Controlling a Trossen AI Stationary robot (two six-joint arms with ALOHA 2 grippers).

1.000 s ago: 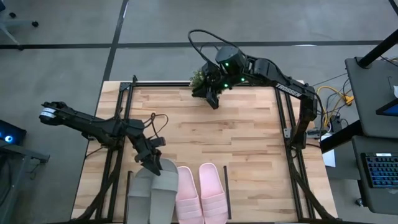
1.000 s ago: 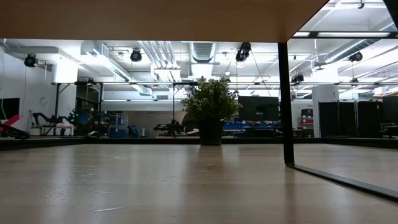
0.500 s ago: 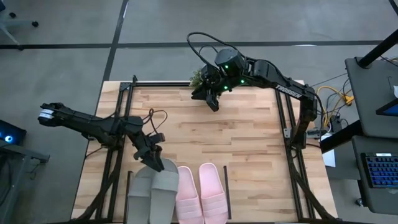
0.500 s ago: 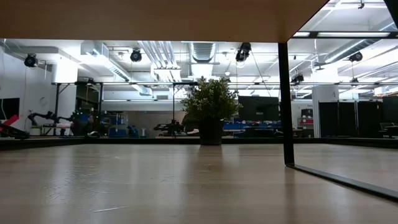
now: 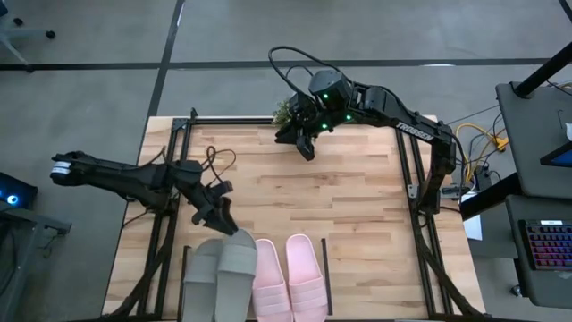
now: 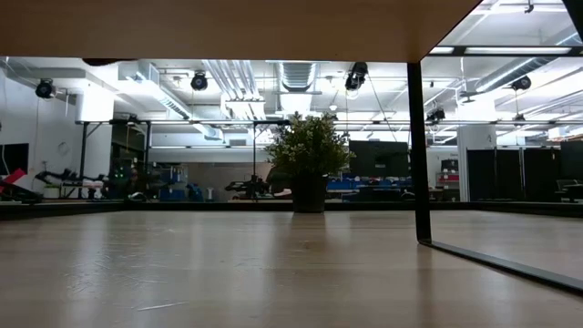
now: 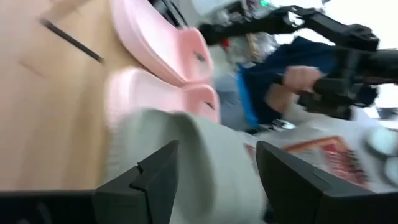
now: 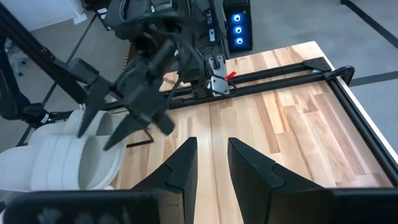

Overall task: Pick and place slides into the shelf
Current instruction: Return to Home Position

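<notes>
**Inspector:** Left hand [image 5: 225, 224], condition and position?

**Assistant:** Both dark fingers are spread apart and nothing is held. It hangs over the light wooden bench [image 5: 349, 197], right at the ends of the two grey-green rubber slide sandals [image 5: 219, 273]. Whether a fingertip touches the nearer sandal cannot be told from above. The left wrist view shows the pale grey-green rubber just beyond the parted fingers.

**Inspector:** Location of the slides?

**Assistant:** All four lie side by side at the bench edge opposite the potted plant. They sit on top of the low shelf [image 5: 326, 268]. The grey-green pair is on the left arm's side. The two pale pink rubber slide sandals [image 5: 288, 277] lie just beside them, and the inner sandals of the two pairs press together.

**Inspector:** Right hand [image 5: 306, 148]?

**Assistant:** It is empty, with a narrow gap between its fingers. It is held above the far edge of the bench, just beside the small green potted plant [image 5: 286, 112] and well apart from the slides.

**Inspector:** Low view?

**Assistant:** Just a small dark bit of the left arm shows there, at the top left. Otherwise it shows only bare wood, the plant and one black upright bar.
</notes>
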